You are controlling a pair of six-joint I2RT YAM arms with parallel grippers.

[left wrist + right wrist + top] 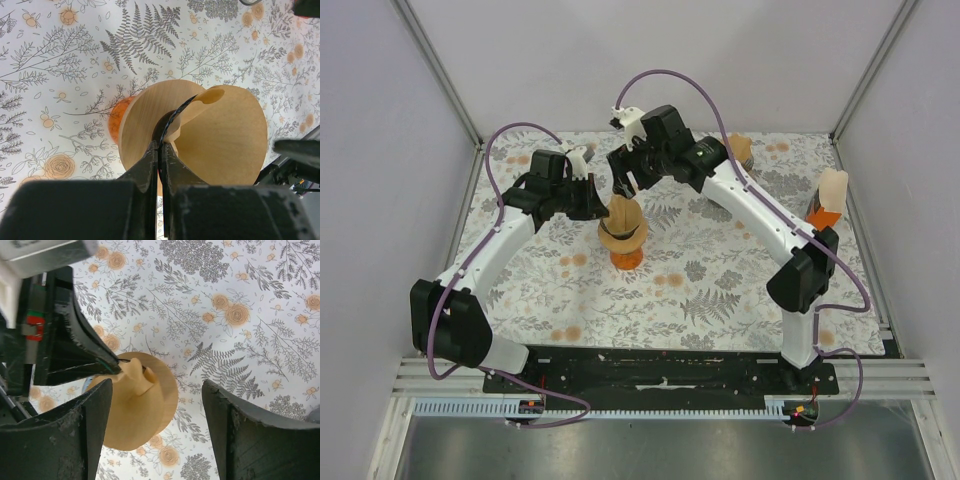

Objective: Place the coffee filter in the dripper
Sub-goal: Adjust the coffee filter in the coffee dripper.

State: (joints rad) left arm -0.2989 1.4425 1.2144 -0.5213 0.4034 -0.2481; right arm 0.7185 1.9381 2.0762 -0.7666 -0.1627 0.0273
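A: How is the left end effector (160,149) set?
B: It is clenched on the left rim of the coffee filter (225,135), so the thin paper is steadied over the dripper (119,117).
A: And the right end effector (156,385)?
B: It is released, jaws wide apart just above the coffee filter, and nothing is grasped.
A: Where is the coffee filter found?
B: On the orange dripper, mid-worktop (720,290). It is judged tilted and not fully seated.

- No legible text, brand, number or sign in any of the three views.
- White housing (45,247) at the right wrist view's top edge: dark marks, cropped, unreadable.
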